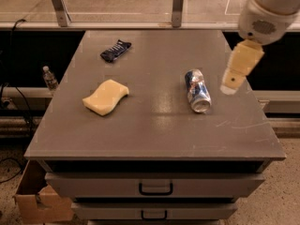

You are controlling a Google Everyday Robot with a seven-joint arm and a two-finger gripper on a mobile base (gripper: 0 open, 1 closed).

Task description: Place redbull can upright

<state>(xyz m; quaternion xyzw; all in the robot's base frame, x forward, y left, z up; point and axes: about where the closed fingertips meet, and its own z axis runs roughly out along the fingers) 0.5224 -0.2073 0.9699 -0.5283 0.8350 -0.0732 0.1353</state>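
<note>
Position: slim blue-and-silver metal redbull can (197, 91) lies on its side on the grey desk (154, 130), long axis running near-to-far and silver end facing the camera. The beige gripper (233, 78) hovers above, just beside the can's right flank in view. Its opening cannot be told.

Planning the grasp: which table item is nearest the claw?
The redbull can, on its side, next to the claw at right; sponge and wrapper lie farther away.

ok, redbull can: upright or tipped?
Tipped. The redbull can lies on its side on the table, one silver end toward the camera. The gripper hangs beside it, on the view's right, not holding it.
</note>
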